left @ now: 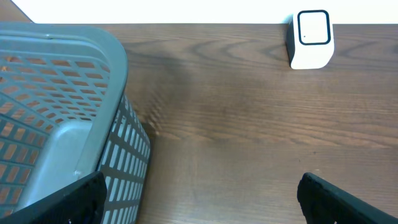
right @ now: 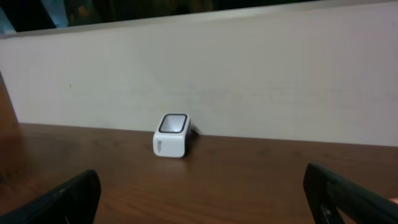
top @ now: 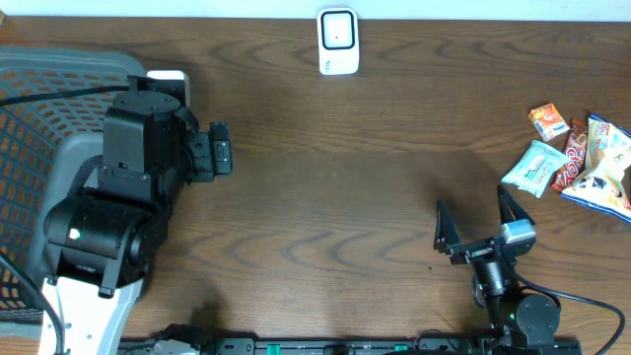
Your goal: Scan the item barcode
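Note:
Several snack packets lie at the table's right edge: a pale blue one [top: 533, 167], a red one [top: 573, 156], a small orange one [top: 547, 120] and a large white one [top: 606, 168]. A white barcode scanner [top: 337, 41] stands at the table's far middle; it also shows as the scanner [left: 312, 38] in the left wrist view and the scanner [right: 171, 135] in the right wrist view. My right gripper [top: 478, 219] is open and empty, left of the packets and apart from them. My left gripper [top: 223, 148] is open and empty beside the basket. Both wrist views show bare wood between the jaws of the left gripper [left: 199, 199] and the right gripper [right: 202, 196].
A grey mesh basket [top: 39, 99] fills the left side, with the left arm's body over it; its wall [left: 124, 155] is close to my left finger. A pale wall [right: 249, 74] rises behind the scanner at the table's far edge.

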Robot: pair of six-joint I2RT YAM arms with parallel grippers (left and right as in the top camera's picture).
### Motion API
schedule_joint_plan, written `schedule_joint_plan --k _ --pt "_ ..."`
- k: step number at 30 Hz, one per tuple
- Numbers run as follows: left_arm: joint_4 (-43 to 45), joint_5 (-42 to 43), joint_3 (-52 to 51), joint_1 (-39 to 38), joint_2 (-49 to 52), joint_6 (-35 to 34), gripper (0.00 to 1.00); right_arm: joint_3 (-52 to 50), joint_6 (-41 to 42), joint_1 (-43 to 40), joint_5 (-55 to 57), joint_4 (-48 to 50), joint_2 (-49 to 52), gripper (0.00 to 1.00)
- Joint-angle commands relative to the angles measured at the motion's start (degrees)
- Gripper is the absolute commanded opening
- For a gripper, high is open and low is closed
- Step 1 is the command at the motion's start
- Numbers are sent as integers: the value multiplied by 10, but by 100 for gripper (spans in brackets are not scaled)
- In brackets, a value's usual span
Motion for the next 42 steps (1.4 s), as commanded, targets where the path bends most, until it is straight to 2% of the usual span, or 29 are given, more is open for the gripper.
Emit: schedule_joint_plan --k 1,9,42 --pt "0 -5 0 3 0 1 98 -1 -8 3 10 -18 -6 99" --pt "0 -5 0 3 0 1 98 -1 -8 3 40 -130 -6 99" --pt "-2 -3 -1 -8 -2 1 98 -1 -7 3 42 -129 -5 99"
